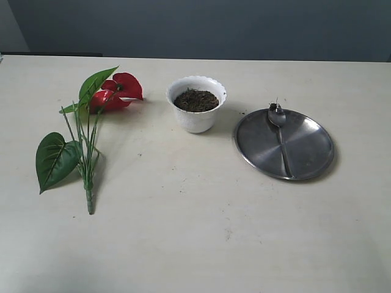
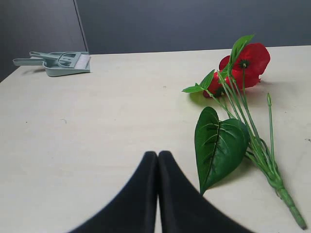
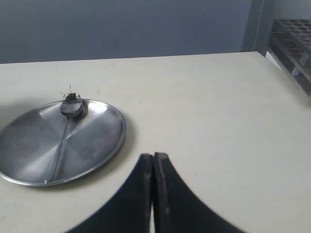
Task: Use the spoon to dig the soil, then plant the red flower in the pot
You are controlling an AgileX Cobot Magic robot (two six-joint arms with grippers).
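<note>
**Q:** Where is the soil?
**A:** In the white scalloped pot, reaching nearly to the rim. A small dark clump also rests on the bowl of the spoon.

**Q:** And the spoon, relative to the fingers?
**A:** It lies in the round steel plate, ahead of the right fingers and apart from them. Those fingers are clenched together, grasping nothing.

**Q:** The red flower?
**A:** It lies flat on the surface, ahead of the left fingers and not touching them. Its large green leaf is the part nearest them, the bloom the farthest. The left fingers are likewise pressed together and empty.

**Q:** Anything else?
**A:** The pot stands between flower and plate. A grey-green dustpan lies well beyond the left fingers.
</note>
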